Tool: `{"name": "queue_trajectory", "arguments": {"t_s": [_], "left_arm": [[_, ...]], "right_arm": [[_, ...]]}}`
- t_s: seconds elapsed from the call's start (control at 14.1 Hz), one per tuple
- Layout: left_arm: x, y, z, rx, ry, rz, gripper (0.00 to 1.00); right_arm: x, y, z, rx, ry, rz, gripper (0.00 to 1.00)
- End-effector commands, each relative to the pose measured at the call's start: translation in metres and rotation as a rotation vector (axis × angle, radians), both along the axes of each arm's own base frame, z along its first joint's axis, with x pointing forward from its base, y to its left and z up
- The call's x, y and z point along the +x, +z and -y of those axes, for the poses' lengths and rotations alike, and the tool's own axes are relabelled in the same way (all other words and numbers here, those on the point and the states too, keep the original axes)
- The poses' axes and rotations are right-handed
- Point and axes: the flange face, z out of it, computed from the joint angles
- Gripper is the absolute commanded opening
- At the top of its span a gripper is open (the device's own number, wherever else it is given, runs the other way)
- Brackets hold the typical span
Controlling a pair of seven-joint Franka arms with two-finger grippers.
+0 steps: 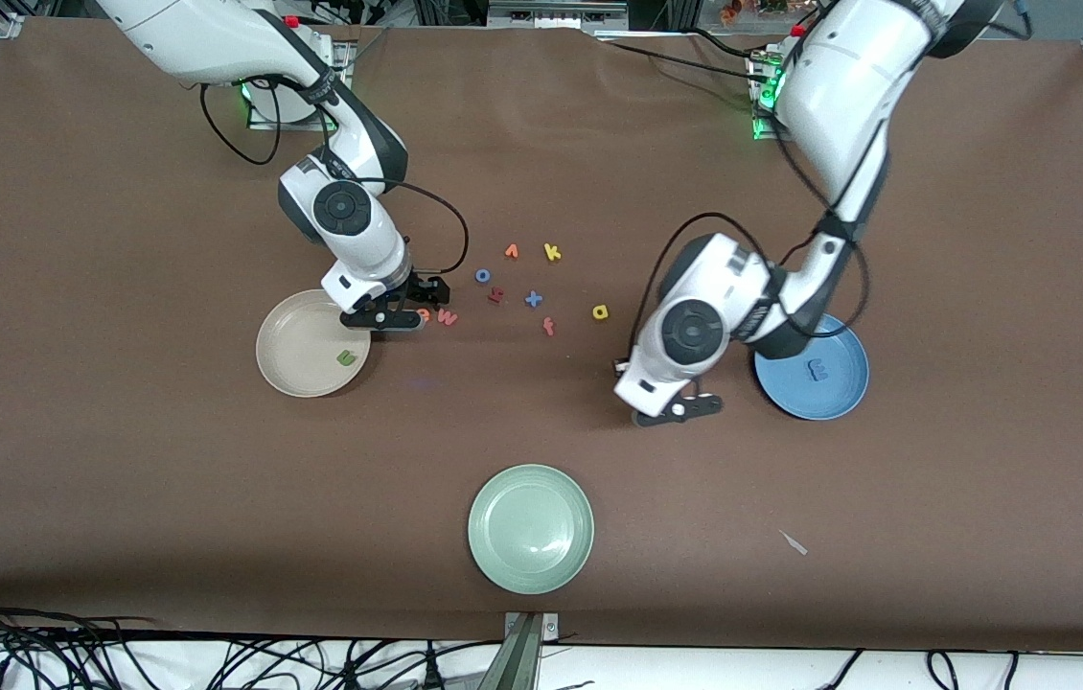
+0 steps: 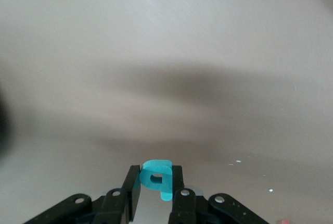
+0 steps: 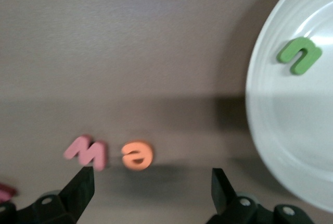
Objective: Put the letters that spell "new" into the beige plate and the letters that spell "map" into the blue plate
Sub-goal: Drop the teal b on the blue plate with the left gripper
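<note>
My left gripper (image 1: 683, 408) hangs over bare table beside the blue plate (image 1: 843, 398). It is shut on the teal p (image 2: 156, 177), which stands upright between the fingers (image 2: 133, 185). A light blue m (image 1: 819, 368) lies in the blue plate. The yellow a (image 1: 600, 311) lies on the table among the loose letters. My right gripper (image 1: 410, 305) is open, low over the orange e (image 3: 137, 154) and beside the pink w (image 3: 87, 152), next to the beige plate (image 1: 292, 350). The green n (image 3: 299, 54) lies in that plate (image 3: 281, 130).
Loose letters lie mid-table: yellow k (image 1: 552, 252), an orange one (image 1: 511, 251), blue o (image 1: 482, 276), a red one (image 1: 495, 296), blue x (image 1: 533, 299), red f (image 1: 548, 327). A pale green plate (image 1: 531, 528) sits nearest the front camera. A small white scrap (image 1: 794, 542) lies beside it.
</note>
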Motion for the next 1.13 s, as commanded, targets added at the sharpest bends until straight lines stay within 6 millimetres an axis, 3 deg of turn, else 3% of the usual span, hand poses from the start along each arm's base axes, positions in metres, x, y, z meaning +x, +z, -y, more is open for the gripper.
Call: {"name": "queue_trajectory", "arguments": {"t_s": [0.0,0.21,0.35,0.43,0.57,0.71,0.78,0.85,0.92,1.06], "left_arm": [[0.020,0.043,-0.076,0.001,-0.103,-0.012,0.00],[0.029,0.048,-0.156,0.010,-0.121,-0.099,0.00],[0.029,0.031,-0.206,-0.002,-0.124,-0.149,0.00],[0.025,0.012,-0.223,-0.003,-0.125,-0.174,0.00],[0.016,-0.031,-0.239,0.067,-0.164,-0.175,0.00],[0.006,-0.065,-0.236,0.059,-0.171,-0.129,0.04],[0.003,-0.069,-0.233,0.055,-0.170,-0.134,0.13],[0.002,-0.068,-0.232,0.055,-0.166,-0.135,0.48],[0.002,-0.068,-0.232,0.054,-0.163,-0.136,0.99],[0.001,-0.060,-0.231,0.058,-0.166,-0.147,1.00]], "right_arm": [[0.005,-0.010,-0.002,-0.007,0.026,0.017,1.00],[0.004,-0.010,-0.004,-0.009,0.030,0.015,0.99],[0.005,-0.011,-0.005,-0.010,0.039,0.019,0.99],[0.004,-0.013,-0.005,-0.015,0.048,0.019,0.96],[0.003,-0.015,-0.007,-0.014,0.053,0.018,0.93],[0.005,-0.016,-0.009,-0.012,0.054,0.017,0.92],[0.005,-0.015,-0.010,-0.011,0.055,0.019,0.92],[0.003,-0.015,-0.012,-0.010,0.058,0.018,0.92],[0.003,-0.016,-0.013,-0.010,0.060,0.016,0.92],[0.005,-0.018,-0.014,-0.011,0.067,0.019,0.89]]}}
